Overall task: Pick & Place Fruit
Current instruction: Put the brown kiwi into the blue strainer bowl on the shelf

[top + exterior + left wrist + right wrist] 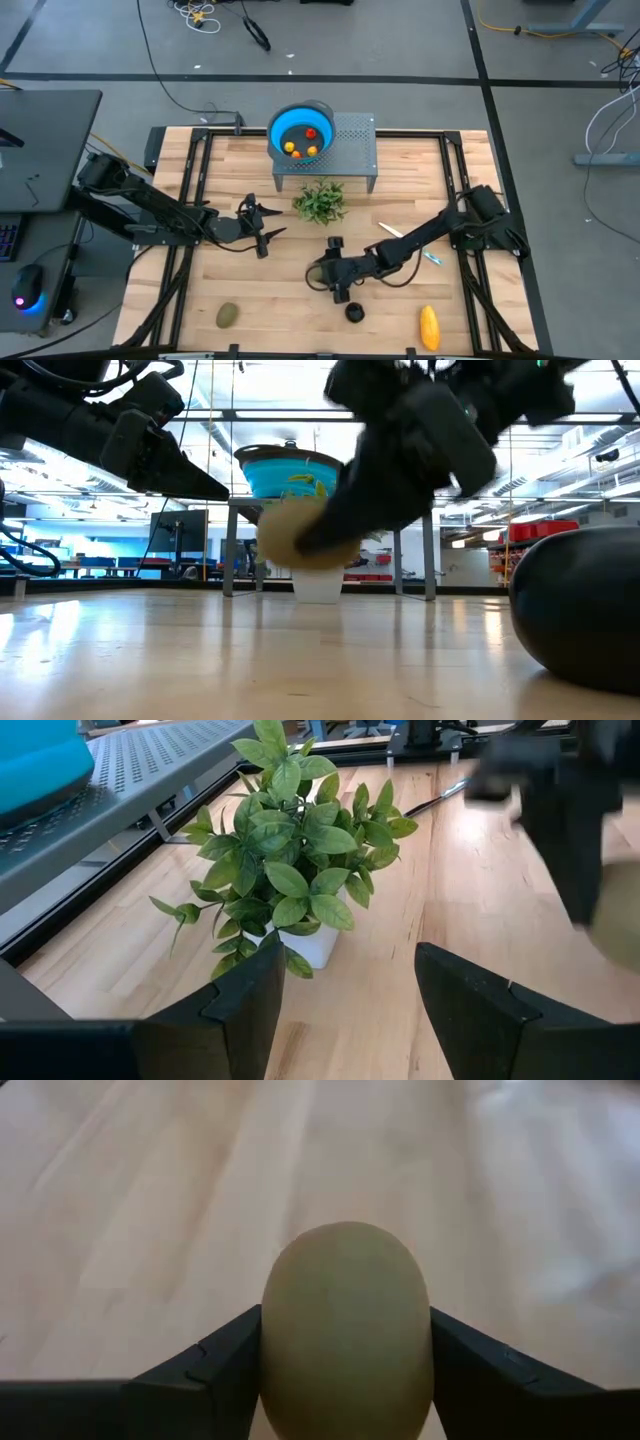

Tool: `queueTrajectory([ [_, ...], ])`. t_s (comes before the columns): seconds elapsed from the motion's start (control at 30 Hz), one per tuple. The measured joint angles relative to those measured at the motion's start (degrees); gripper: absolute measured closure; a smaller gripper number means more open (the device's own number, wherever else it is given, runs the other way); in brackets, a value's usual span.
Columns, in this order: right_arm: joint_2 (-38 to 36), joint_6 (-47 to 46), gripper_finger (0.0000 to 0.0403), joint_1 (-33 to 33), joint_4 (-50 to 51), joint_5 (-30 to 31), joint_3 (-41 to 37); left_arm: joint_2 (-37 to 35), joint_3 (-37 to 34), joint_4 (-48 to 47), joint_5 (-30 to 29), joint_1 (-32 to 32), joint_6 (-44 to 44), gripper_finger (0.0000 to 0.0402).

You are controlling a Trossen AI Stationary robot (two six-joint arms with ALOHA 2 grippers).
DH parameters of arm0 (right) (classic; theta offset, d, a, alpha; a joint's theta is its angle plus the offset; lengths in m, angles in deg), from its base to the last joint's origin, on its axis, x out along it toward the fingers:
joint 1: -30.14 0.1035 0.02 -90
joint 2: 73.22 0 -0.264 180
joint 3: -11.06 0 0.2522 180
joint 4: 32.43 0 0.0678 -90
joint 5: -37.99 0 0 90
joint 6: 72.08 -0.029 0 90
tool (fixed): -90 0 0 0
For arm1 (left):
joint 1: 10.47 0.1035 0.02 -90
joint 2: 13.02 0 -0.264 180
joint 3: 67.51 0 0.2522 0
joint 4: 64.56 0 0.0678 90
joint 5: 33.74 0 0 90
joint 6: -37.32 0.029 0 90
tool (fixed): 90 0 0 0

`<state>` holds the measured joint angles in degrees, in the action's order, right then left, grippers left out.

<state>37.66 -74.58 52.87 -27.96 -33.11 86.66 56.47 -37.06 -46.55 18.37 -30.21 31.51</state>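
My right gripper is shut on an olive-green oval fruit, which the low view shows as a pale oval above the wood. My left gripper stands open left of the leafy plant, with nothing between its fingers. A second olive oval, a black ball and a yellow oblong lie on the table near its front edge. A blue bowl on a grey stand holds small red and orange pieces. My right gripper pinches the olive oval between its two fingers, one on each of its opposite sides. The fingers slant down from the table's right side. The fruit is lifted clear of the table, its rounded end pointing away from the wrist.
The grey perforated stand sits at the far middle, with the plant just in front of it. A thin white knife with a blue handle lies right of centre, under my right arm. Bare wood lies between the two arms.
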Motion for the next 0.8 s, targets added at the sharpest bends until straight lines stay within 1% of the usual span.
queueTrajectory([
  [0.1,-4.1,1.2,0.0163,0.2,0.2,4.9,0.1,0.0,0.0,0.0,0.0,0.0,0.0,0.0168],
  [0.17,-7.0,1.9,0.0163,0.2,2.2,8.2,0.1,0.0,0.0,0.0,0.0,0.0,0.0,0.0168],
  [0.23,-9.9,1.9,0.0163,0.2,6.4,11.2,0.1,0.0,0.0,-0.2,0.0,0.0,0.0,0.0168],
  [0.37,-14.7,0.5,0.0163,-0.2,15.2,19.6,0.1,0.0,0.0,-0.7,0.0,0.0,-0.1,0.0168],
  [0.47,-17.1,1.6,0.0162,-1.5,15.5,26.0,0.1,0.0,0.0,-0.7,0.0,0.0,-0.2,0.0168],
  [0.6,-18.4,4.9,0.0162,-5.5,9.7,32.1,0.1,0.0,0.0,-0.5,0.0,0.0,-0.2,0.0168],
  [0.67,-18.4,6.8,0.0162,-8.1,5.0,34.6,0.1,0.0,0.0,-0.4,0.0,0.0,-0.2,0.0168],
  [0.73,-18.4,9.5,0.0162,-11.0,-0.6,35.4,0.1,0.0,0.0,-0.3,0.0,0.0,-0.1,0.0168],
  [0.8,-18.4,12.2,0.0162,-13.9,-6.5,34.1,0.1,0.0,0.0,-0.4,0.0,0.0,0.0,0.0168],
])
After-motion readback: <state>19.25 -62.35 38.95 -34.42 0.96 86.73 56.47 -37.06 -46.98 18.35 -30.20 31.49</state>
